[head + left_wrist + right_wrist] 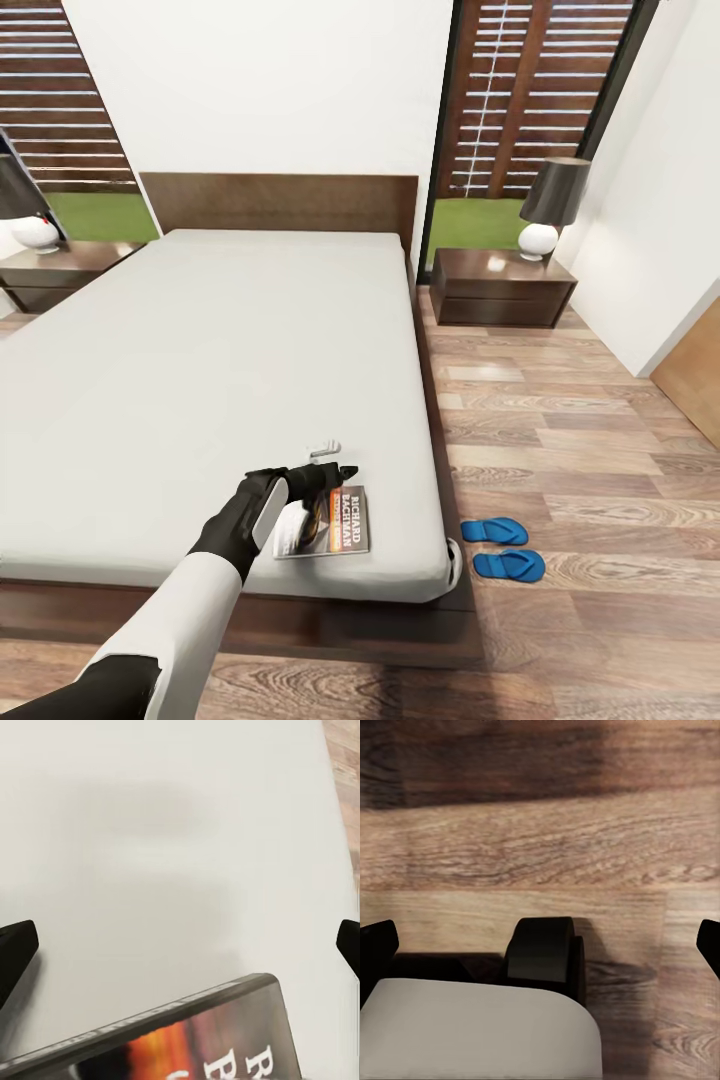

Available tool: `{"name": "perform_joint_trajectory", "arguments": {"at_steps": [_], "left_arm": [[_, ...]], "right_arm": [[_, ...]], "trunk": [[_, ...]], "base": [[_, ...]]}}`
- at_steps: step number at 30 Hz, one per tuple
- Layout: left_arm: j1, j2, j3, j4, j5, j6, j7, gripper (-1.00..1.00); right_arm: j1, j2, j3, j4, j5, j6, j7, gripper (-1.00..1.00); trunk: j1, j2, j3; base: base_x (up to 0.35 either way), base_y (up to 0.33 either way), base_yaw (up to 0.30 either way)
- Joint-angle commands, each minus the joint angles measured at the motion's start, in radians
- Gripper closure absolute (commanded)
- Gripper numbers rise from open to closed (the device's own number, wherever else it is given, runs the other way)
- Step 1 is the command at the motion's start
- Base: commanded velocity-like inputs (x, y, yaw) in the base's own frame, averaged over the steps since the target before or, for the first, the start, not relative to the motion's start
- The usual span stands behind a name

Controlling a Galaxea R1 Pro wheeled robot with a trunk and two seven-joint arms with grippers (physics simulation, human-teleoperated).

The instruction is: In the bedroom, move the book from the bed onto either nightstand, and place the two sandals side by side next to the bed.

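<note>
The book lies flat at the near right corner of the bed's pale mattress, its dark cover with orange band and white lettering facing up. My left gripper hovers just past the book's far edge. In the left wrist view the left gripper is open, fingertips wide apart over bare mattress, with the book just short of them. The two sandals, bright blue, lie side by side on the floor by the bed's near right corner. My right gripper is open and empty above the floor.
One nightstand with a lamp stands right of the headboard, another nightstand with a lamp at the left. Wood-plank floor stretches right of the bed. The robot's own base and wheel sit under the right gripper.
</note>
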Motion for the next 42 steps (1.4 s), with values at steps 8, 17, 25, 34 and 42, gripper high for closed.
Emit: {"name": "perform_joint_trajectory", "arguments": {"at_steps": [8, 17, 25, 34, 42], "left_arm": [[0.0, 0.0, 0.002, 0.0, 0.007, 0.007, 0.0, -1.0], [0.0, 0.0, 0.002, -0.001, 0.007, 0.007, 0.0, -1.0], [0.0, 0.0, 0.002, -0.001, 0.008, 0.007, -0.001, -1.0], [0.0, 0.0, 0.002, 0.0, 0.008, 0.007, 0.0, -1.0], [0.0, 0.0, 0.002, -0.001, 0.008, 0.007, 0.0, -1.0]], "right_arm": [[-0.001, -0.001, -0.009, 0.003, 0.01, -0.002, 0.002, -1.0], [-0.001, -0.001, -0.009, 0.003, 0.01, -0.002, 0.002, -1.0], [-0.001, -0.001, -0.009, 0.003, 0.01, -0.002, 0.002, -1.0], [-0.001, -0.001, -0.009, 0.003, 0.01, -0.002, 0.001, -1.0], [-0.001, -0.001, -0.009, 0.003, 0.01, -0.002, 0.001, -1.0]], "trunk": [[-0.004, 0.007, 0.003], [-0.004, 0.007, 0.003], [-0.004, 0.007, 0.003], [0.007, -0.014, -0.007], [0.019, -0.035, -0.016]], "base": [[0.0, 0.0, 0.0], [0.0, 0.0, 0.0], [0.0, 0.0, 0.0], [0.0, 0.0, 0.0], [0.0, 0.0, 0.0]]}}
